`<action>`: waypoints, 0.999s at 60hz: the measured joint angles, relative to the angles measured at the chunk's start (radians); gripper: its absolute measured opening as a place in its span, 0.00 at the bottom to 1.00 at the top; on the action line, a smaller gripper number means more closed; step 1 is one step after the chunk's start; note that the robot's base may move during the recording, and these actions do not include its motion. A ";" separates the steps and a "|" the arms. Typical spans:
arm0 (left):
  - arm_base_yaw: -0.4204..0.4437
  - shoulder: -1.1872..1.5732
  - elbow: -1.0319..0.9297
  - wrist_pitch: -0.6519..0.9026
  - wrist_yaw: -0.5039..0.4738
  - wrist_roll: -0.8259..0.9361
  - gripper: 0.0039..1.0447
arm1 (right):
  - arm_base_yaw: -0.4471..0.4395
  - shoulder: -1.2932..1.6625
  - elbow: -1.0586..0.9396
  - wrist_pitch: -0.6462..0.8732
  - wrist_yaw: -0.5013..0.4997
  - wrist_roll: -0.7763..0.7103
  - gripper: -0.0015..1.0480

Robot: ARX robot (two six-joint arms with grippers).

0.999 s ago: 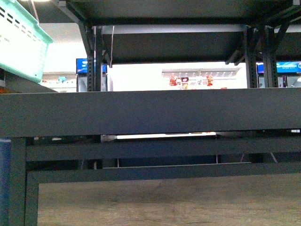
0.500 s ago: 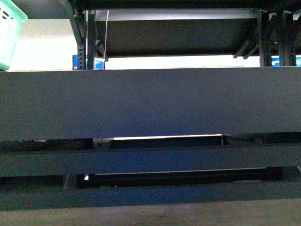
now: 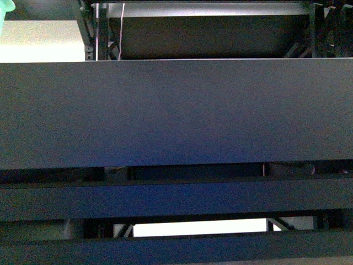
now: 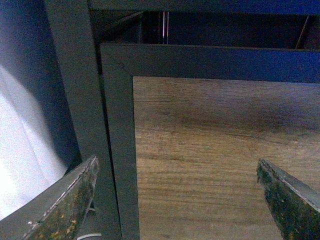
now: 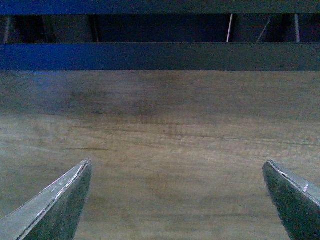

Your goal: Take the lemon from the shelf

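The lemon is out of view in every frame. The black shelf fills the front view: the thick dark edge of a deck (image 3: 176, 113) spans the frame, with lower rails (image 3: 176, 200) beneath it. My left gripper (image 4: 177, 200) is open and empty above a wood-grain floor (image 4: 210, 165), next to a shelf upright (image 4: 80, 90). My right gripper (image 5: 175, 200) is open and empty above the same wood-grain floor (image 5: 165, 145), facing a low shelf rail (image 5: 160, 56).
A corner of a green basket (image 3: 4, 5) shows at the top left of the front view. A bright gap (image 3: 198, 227) shows between the lower rails. A pale white surface (image 4: 20, 165) lies beside the left gripper.
The deck edge has grown larger and fills more of the front view. The green basket has slid almost out at the top left, and the lit background is nearly hidden.
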State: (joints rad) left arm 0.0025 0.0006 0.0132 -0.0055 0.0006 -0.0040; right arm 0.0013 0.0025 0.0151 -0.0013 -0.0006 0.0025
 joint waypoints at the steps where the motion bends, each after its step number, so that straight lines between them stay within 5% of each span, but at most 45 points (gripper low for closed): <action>1: 0.000 0.000 0.000 0.000 -0.001 0.000 0.93 | 0.000 0.000 0.000 0.000 0.000 0.000 0.98; 60: 0.000 0.000 0.000 0.000 -0.001 0.000 0.93 | 0.000 0.000 0.000 0.000 0.000 0.000 0.98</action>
State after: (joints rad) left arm 0.0025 0.0006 0.0132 -0.0055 -0.0002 -0.0044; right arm 0.0017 0.0025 0.0151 -0.0013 -0.0002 0.0025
